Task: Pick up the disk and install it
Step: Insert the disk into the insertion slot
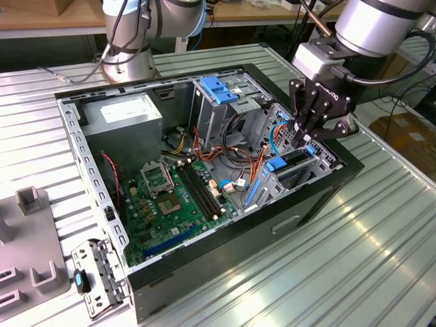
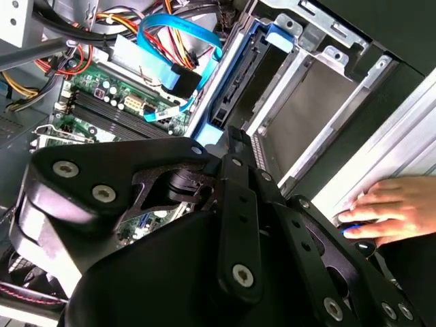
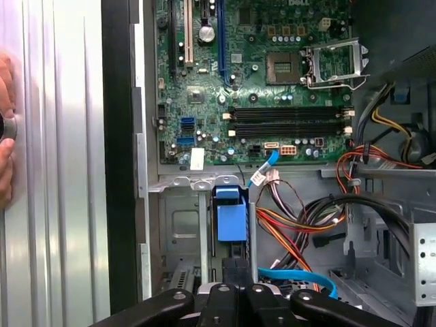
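The disk [image 1: 294,163] stands on edge in the drive bay at the exterior view's right end of the open computer case [image 1: 88,170], with blue rails at both ends. My gripper [image 1: 308,138] hangs directly over it, fingers drawn together, and its tips are a little above the disk's upper end. In the second wrist view the gripper [image 2: 235,133] appears near the disk's dark edge [image 2: 235,88] beside a blue rail. The first wrist view shows the gripper [image 3: 233,262] near the disk's blue end [image 3: 230,221]. Nothing shows between the fingers.
A person's hand [image 2: 392,208] rests on the table beside the case, also seen in the first wrist view [image 3: 5,129]. Inside the case are the power supply [image 1: 129,116], a blue-topped cage [image 1: 221,88] and loose cables [image 3: 300,225]. Grey fixtures [image 1: 30,238] lie at the exterior view's left.
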You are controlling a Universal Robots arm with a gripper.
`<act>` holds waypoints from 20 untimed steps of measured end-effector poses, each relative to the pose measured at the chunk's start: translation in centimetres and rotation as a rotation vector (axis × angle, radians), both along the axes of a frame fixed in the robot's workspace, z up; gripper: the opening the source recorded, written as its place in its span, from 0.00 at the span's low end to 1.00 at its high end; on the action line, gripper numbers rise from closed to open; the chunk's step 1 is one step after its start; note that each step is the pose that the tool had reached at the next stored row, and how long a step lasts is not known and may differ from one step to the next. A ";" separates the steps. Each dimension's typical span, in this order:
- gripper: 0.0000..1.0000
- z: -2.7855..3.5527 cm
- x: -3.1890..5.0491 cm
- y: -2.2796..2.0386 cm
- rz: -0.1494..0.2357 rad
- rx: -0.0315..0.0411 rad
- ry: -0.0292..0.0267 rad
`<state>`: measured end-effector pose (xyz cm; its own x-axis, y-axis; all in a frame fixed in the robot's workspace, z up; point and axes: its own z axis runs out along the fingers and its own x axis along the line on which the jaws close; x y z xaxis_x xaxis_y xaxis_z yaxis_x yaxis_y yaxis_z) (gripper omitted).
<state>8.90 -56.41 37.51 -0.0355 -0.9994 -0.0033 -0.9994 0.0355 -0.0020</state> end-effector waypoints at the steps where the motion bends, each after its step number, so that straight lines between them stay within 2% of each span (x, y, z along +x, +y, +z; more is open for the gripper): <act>1: 0.11 -0.32 0.00 -0.01 0.000 0.0001 -0.0005; 14: 0.11 -3.04 0.46 -0.01 0.000 0.0000 -0.0007; 20: 0.11 -3.23 0.48 -0.01 0.000 -0.0001 -0.0007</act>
